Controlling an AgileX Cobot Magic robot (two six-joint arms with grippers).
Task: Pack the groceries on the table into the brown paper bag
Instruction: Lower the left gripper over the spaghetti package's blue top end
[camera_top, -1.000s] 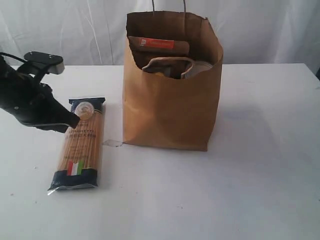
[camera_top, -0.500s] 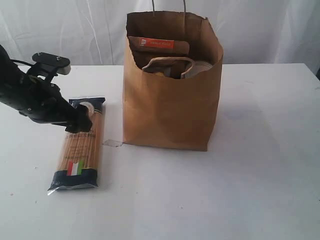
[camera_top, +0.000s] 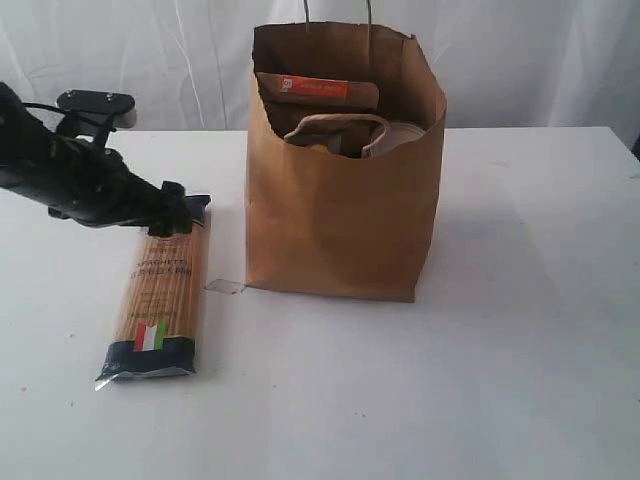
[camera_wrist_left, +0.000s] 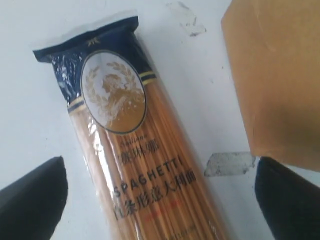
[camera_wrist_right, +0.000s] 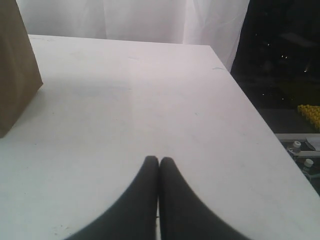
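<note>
Brown paper bag (camera_top: 340, 210) mid-table is already holding the brown pouch with orange label (camera_top: 316, 90), and I am hovering my left gripper (camera_top: 177, 212), jaws wide and empty, over the spaghetti packet (camera_top: 158, 295), the one grocery left out near the left edge of the table (camera_top: 520, 350), with my right gripper (camera_wrist_right: 159, 167) pinched closed on nothing.

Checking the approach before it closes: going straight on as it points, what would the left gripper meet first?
The spaghetti, most likely: the open left gripper points down at it, fingers either side. How far above it is unclear.
</note>
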